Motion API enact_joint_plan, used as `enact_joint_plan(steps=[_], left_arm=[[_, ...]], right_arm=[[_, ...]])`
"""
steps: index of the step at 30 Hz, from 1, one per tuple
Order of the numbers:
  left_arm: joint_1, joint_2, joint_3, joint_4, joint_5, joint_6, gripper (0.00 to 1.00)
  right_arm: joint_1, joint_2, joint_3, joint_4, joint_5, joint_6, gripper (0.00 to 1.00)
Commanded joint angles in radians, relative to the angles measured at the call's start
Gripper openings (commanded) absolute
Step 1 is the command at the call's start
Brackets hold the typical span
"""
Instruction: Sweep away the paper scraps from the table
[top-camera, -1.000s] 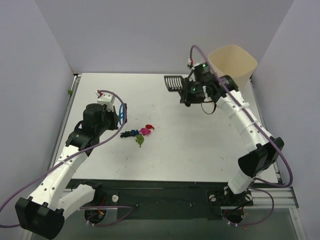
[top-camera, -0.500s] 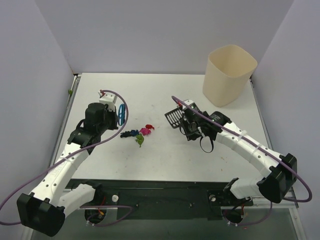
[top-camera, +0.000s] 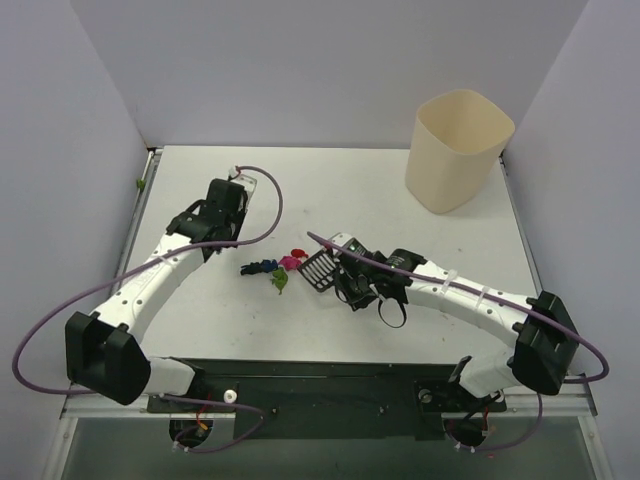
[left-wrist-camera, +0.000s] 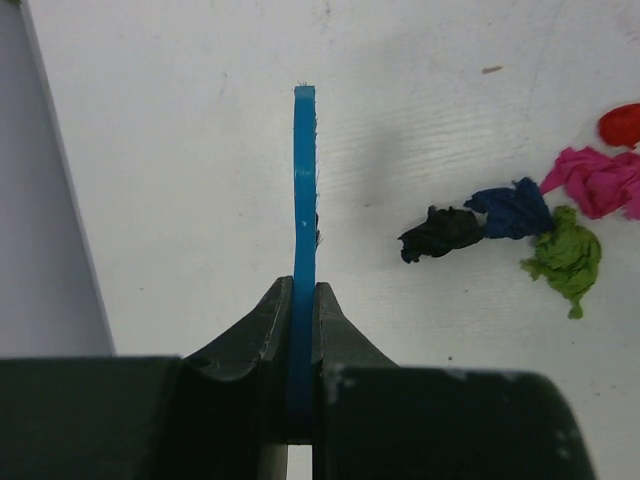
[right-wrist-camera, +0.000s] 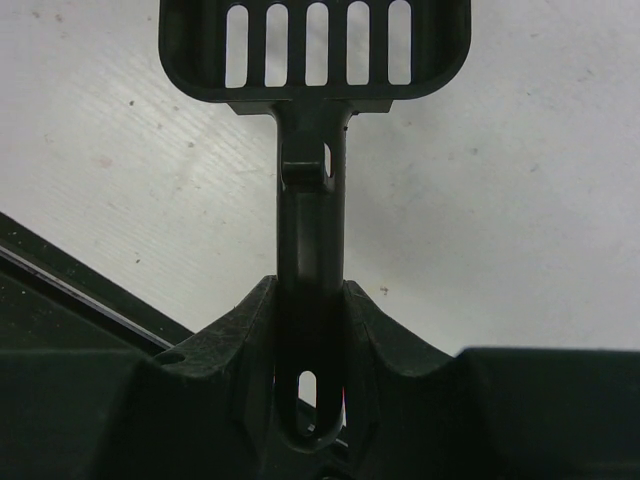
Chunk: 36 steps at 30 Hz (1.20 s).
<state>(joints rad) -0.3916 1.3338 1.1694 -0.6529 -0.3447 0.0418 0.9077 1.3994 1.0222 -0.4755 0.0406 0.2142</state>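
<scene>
Item 1. Table (top-camera: 300, 190): flat white top, metal rails at the sides, pale lilac walls (top-camera: 90, 90) around it.

Item 2. Paper scraps (top-camera: 278, 268): one small cluster left of the table's centre, lying on its surface. The left wrist view shows a black bit (left-wrist-camera: 440, 232) touching a dark blue bit (left-wrist-camera: 512, 208), a green bit (left-wrist-camera: 566, 255) just beside them, then a pink bit (left-wrist-camera: 595, 182) and a red bit (left-wrist-camera: 622, 122) at the frame edge.

Item 3. Left hand (left-wrist-camera: 303, 300): fingers pressed together on a blue brush (left-wrist-camera: 304, 180), seen edge-on as a thin upright blade. It is held over the table to the left of the scraps, apart from them.

Item 4. Right hand (right-wrist-camera: 312, 300): clamped on the handle of a black slotted scoop (right-wrist-camera: 312, 50). From above, the scoop head sits just to the right of the cluster (contact with the nearest scrap cannot be told).

Item 5. Cream bin (top-camera: 458, 150): upright at the far right corner, well apart from the scraps.
</scene>
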Motion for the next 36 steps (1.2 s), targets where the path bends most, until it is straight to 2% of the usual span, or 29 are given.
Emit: enact_joint_plan(steps=[1,5,11,16,22,36], left_arm=[[-0.015,0.074,0.056,-0.126,-0.152,0.044,0.00],[-0.062,0.165,0.094,-0.194,-0.168,0.047,0.00],[-0.101,0.271,0.134,-0.232,-0.090,0.043,0.00],[-0.110,0.297,0.177,-0.254,-0.001,0.056,0.00],[-0.153,0.327,0.226,-0.278,0.018,0.055,0.00],[-0.171,0.357,0.248,-0.294,0.093,0.069,0.00]], right_arm=[[0.068,0.013,-0.005,0.044,-0.024,-0.003,0.00],[0.117,0.010,-0.023,0.038,-0.031,0.022,0.00],[0.187,-0.010,-0.059,-0.004,-0.031,0.053,0.00],[0.214,0.024,-0.030,-0.067,-0.031,0.060,0.00],[0.223,0.090,0.059,-0.166,-0.022,0.073,0.00],[0.221,0.156,0.174,-0.225,-0.002,0.079,0.00]])
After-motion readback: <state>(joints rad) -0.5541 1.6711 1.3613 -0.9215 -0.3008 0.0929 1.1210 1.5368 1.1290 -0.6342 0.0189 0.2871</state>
